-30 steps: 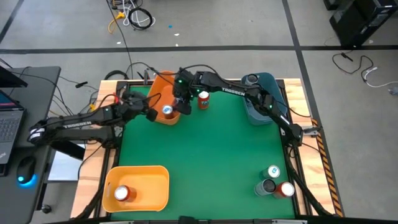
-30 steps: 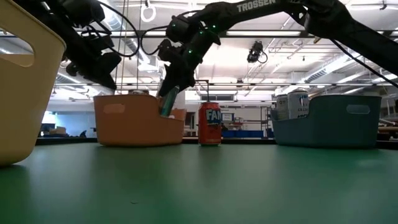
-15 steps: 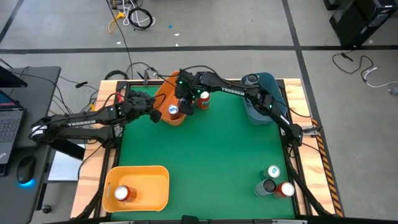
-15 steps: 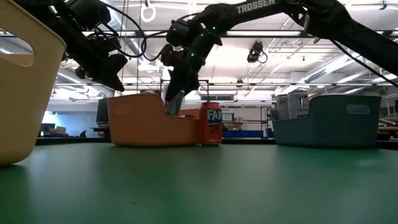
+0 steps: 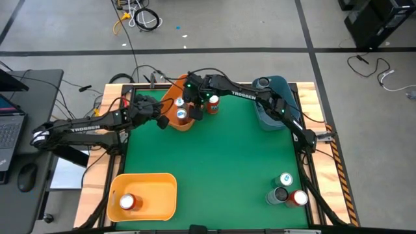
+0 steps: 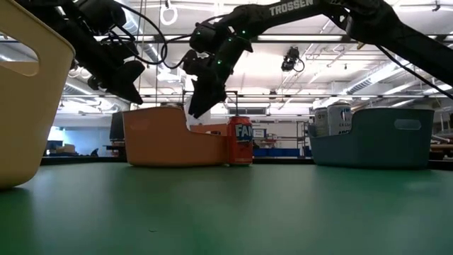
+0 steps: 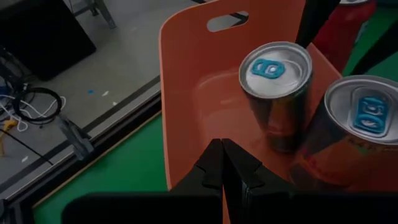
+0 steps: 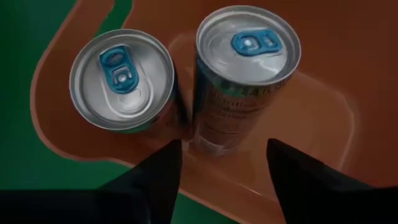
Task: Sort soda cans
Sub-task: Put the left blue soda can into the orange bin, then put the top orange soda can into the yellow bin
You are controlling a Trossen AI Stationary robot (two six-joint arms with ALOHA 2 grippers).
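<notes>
Now | orange bin (image 5: pixel 170 97): 2 cans (image 8: pixel 247 43) | R tool (image 5: pixel 192 112) open, empty | L tool (image 7: pixel 222 163) shut near bin rim

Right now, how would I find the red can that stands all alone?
Look at the far edge of the green table, between the orange bin and the blue bin. The red can stands upright just outside the orange bin; the cans beside it are inside.

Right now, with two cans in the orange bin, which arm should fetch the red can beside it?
Right. The right gripper hangs open over the orange bin, with the red can just beside it. The left gripper is shut near the bin's opposite wall.
</notes>
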